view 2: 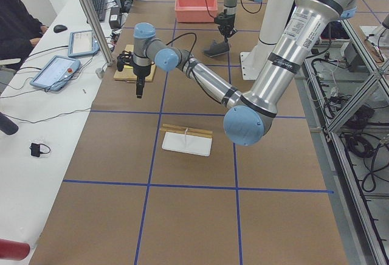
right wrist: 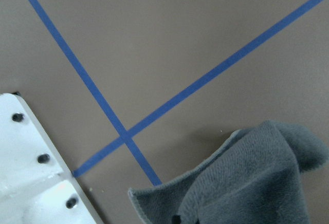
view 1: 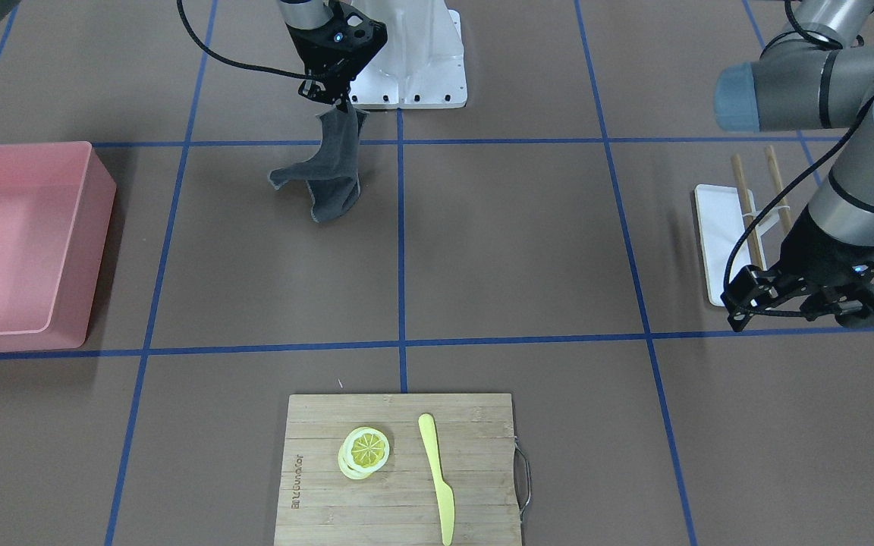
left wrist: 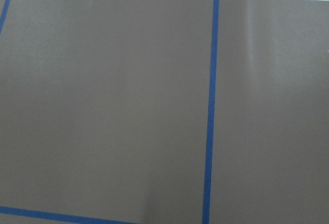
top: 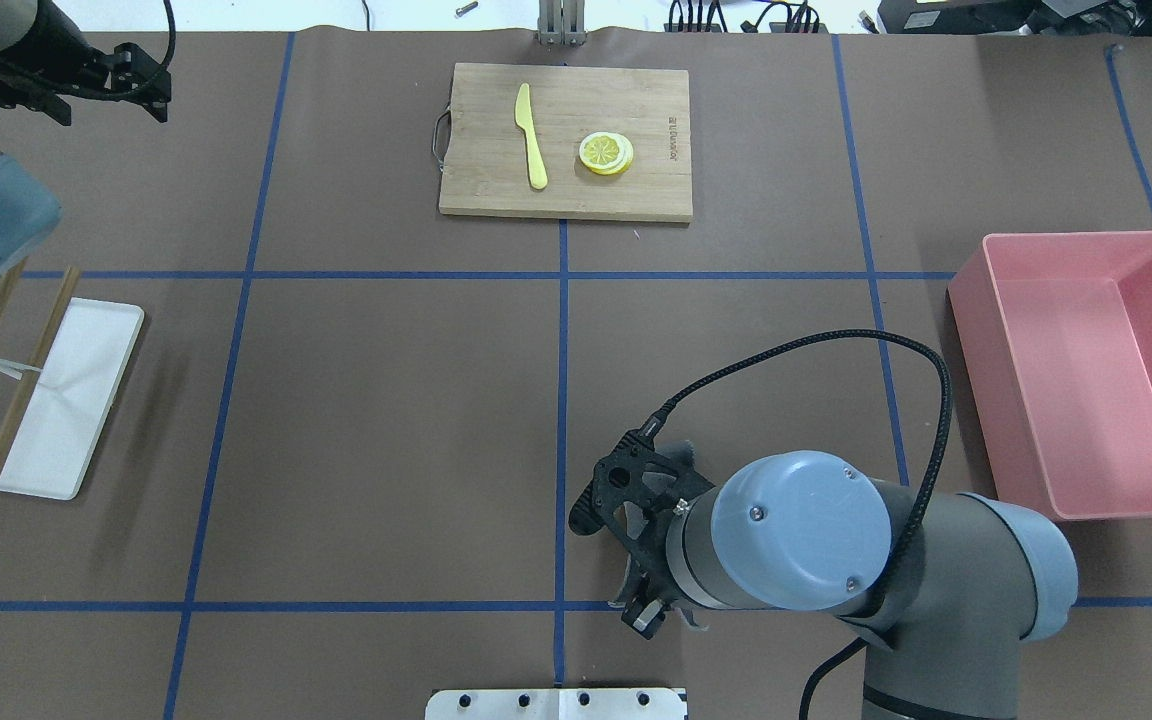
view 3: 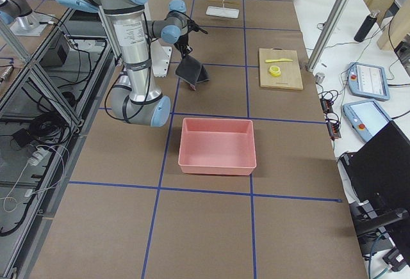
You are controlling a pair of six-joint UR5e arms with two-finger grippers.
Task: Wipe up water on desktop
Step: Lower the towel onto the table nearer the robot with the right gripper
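The desktop [view 1: 513,243] is a matte brown surface crossed by blue tape lines; I make out no water on it. My right gripper [view 1: 337,97] is shut on the top of a dark grey cloth [view 1: 327,171], close to the robot's base. The cloth hangs from it, and its lower end droops toward the desktop. The right wrist view shows the cloth's [right wrist: 247,183] folds below and to the right of a crossing of tape lines. Over the far left of the desktop my left gripper [top: 106,105] hovers open, with nothing between its fingers. The left wrist view holds only bare desktop [left wrist: 103,106].
A pink bin [view 1: 20,235] stands on the robot's right side. A bamboo cutting board [view 1: 399,470] with lemon slices [view 1: 365,451] and a yellow knife [view 1: 435,478] lies at the far edge. A white tray [view 1: 721,235] with chopsticks [view 1: 744,205] lies below the left arm. A person [view 2: 15,22] sits at the side desk.
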